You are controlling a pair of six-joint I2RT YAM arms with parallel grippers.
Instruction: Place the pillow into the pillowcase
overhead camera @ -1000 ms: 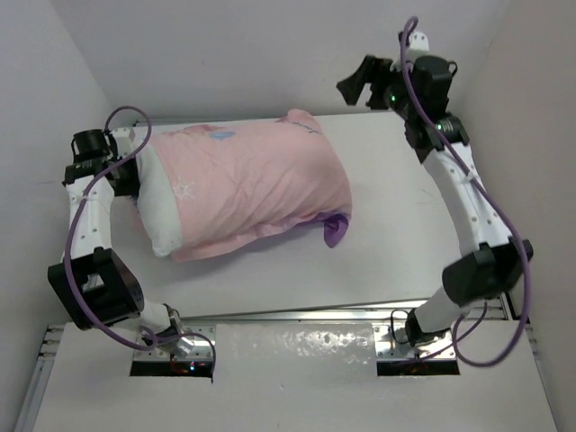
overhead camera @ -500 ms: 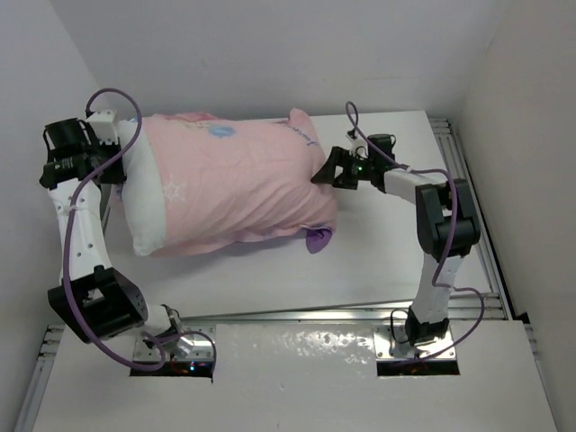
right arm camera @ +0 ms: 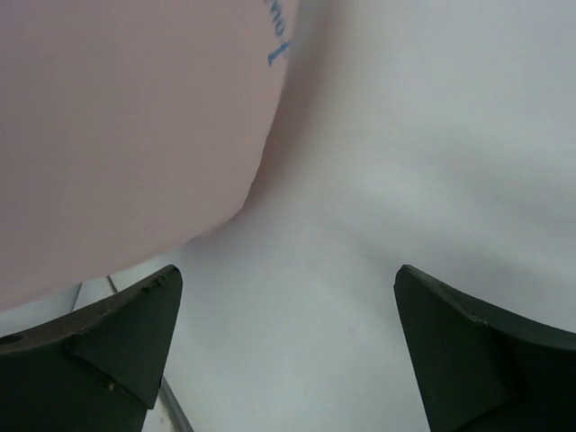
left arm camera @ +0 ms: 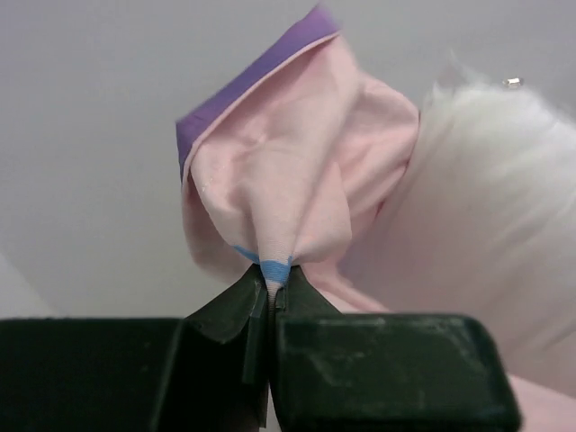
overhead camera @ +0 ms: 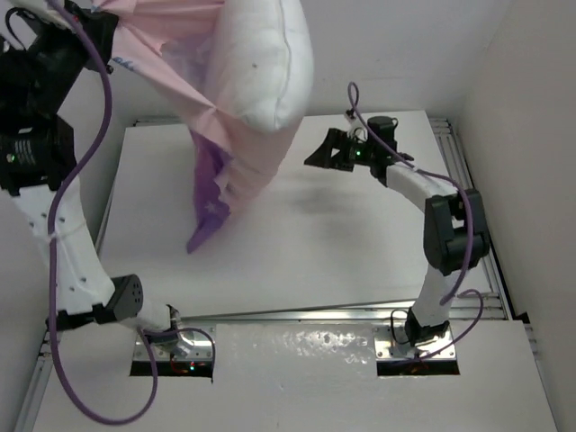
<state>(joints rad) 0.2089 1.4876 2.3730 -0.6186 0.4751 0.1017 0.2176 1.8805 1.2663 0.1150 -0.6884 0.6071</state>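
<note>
No wording can be made out anywhere. The limp pale pink fabric pillowcase (right arm camera: pixel 126 135) carries blue lettering (right arm camera: pixel 278 38), cropped and unreadable.

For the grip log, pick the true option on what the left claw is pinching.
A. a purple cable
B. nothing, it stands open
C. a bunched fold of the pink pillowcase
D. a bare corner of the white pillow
C: in the left wrist view the left claw is shut on a gathered pink fold of the pillowcase, with the white pillow beside the fold, not between the fingers.
</note>
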